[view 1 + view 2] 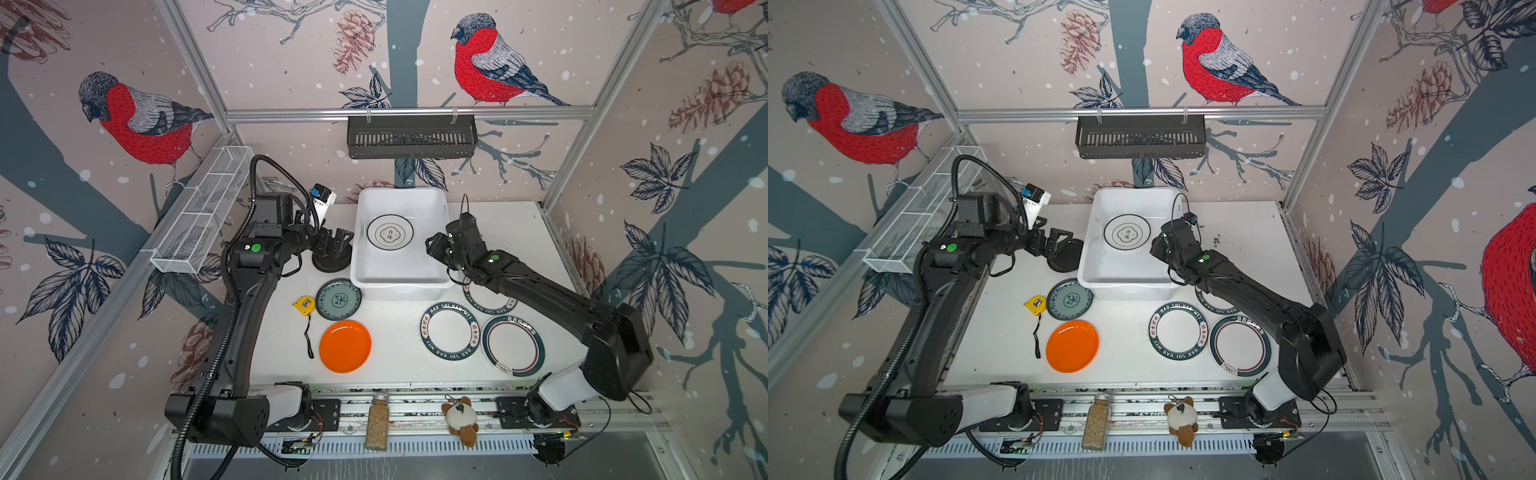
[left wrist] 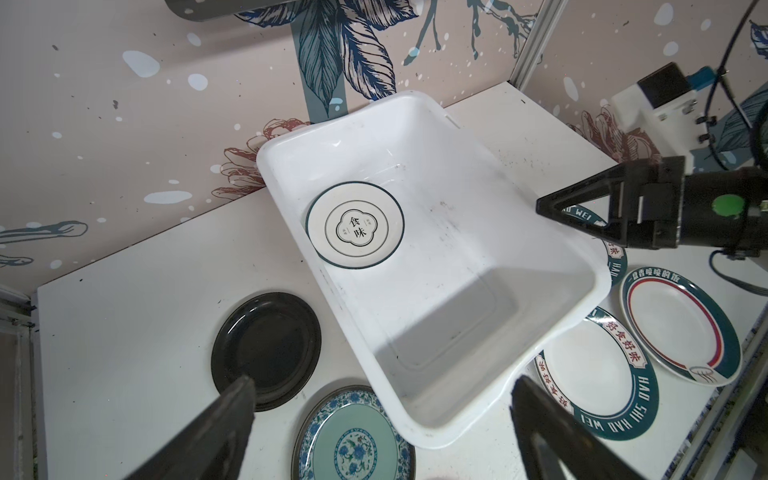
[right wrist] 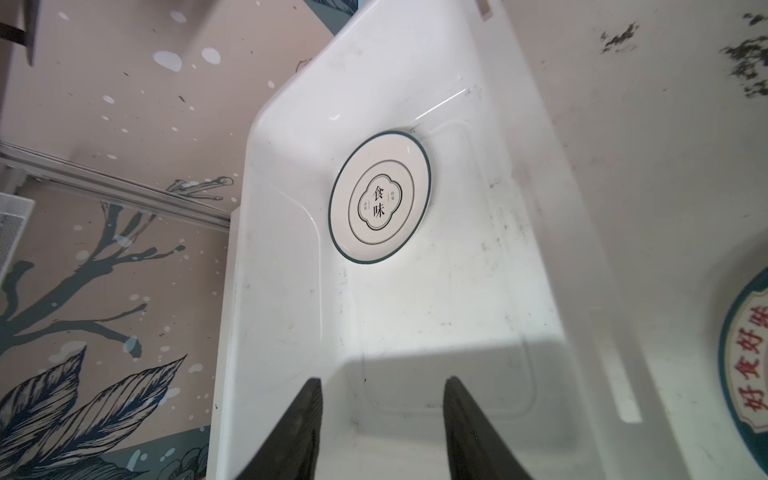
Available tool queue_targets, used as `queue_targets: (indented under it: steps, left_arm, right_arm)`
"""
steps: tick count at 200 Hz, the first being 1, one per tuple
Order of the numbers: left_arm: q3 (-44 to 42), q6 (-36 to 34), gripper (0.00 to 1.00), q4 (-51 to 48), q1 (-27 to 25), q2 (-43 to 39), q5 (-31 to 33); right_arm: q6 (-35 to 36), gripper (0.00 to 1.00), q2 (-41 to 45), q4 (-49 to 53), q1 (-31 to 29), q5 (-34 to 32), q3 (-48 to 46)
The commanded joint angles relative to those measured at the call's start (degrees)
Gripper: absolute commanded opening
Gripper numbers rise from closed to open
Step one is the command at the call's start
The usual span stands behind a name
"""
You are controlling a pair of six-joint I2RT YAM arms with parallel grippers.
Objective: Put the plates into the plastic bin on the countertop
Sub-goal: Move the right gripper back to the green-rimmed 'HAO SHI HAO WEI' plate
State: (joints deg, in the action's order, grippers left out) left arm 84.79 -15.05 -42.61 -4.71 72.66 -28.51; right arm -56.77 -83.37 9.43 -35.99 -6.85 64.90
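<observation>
1. The bench (image 1: 399, 353) is framed by aluminium rails, with walls close at the back and both sides. Open surface runs down the middle front, between the plate groups, and across the speckled back right corner.
2. The plastic bin (image 1: 399, 292) stands at back centre, its far end near the back wall. One ringed white plate (image 1: 390, 232) lies flat inside toward the far end; the near half of the bin's floor is bare.
3. A wire mesh tray (image 1: 203, 224) hangs along the left rail and a black slotted basket (image 1: 411, 143) hangs from the back rail above the bin.
4. Three white plates lie on the bench right of the bin's near corner. The lettered plate (image 1: 450, 331) and the red-ringed plate (image 1: 513, 345) lie side by side, and a third lettered plate (image 1: 492, 308) is partly hidden under the right arm.
5. On the left, the orange plate (image 1: 345, 346) lies nearest the front. The teal floral plate (image 1: 338, 299) is just beside the bin's near left corner, and the black plate (image 2: 266, 349) lies beside the bin's left wall.
6. The left claw (image 1: 338, 243) hovers above the black plate, spread wide and holding nothing.
7. The right claw (image 1: 434, 245) hangs over the bin's right rim, jaws partly apart with nothing between them.
8. A yellow tape measure (image 1: 303, 305) lies just left of the teal floral plate.
</observation>
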Motion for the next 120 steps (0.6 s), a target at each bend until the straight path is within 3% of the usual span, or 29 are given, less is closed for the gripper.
queue_targets:
  steps: [1,12,56,120]
  left_arm:
    - [0.26,-1.75,0.96,-2.28,-0.12,0.26,-3.48]
    - [0.29,-1.65,0.96,-2.71,-0.19,0.33,-4.12]
    - [0.71,-3.33,0.95,-4.71,-0.30,-0.11,-5.23]
    - [-0.68,-3.14,0.95,-5.11,-0.48,0.29,-7.26]
  right_arm:
    - [-0.43,0.50,6.76,-3.65,6.05,5.49,-8.75]
    - [-1.30,0.49,11.12,-6.01,11.30,8.91,-14.85]
    - [-0.41,0.53,25.77,-3.93,27.45,11.33,-28.25]
    - [5.05,0.53,24.64,1.52,43.84,17.14,-34.66]
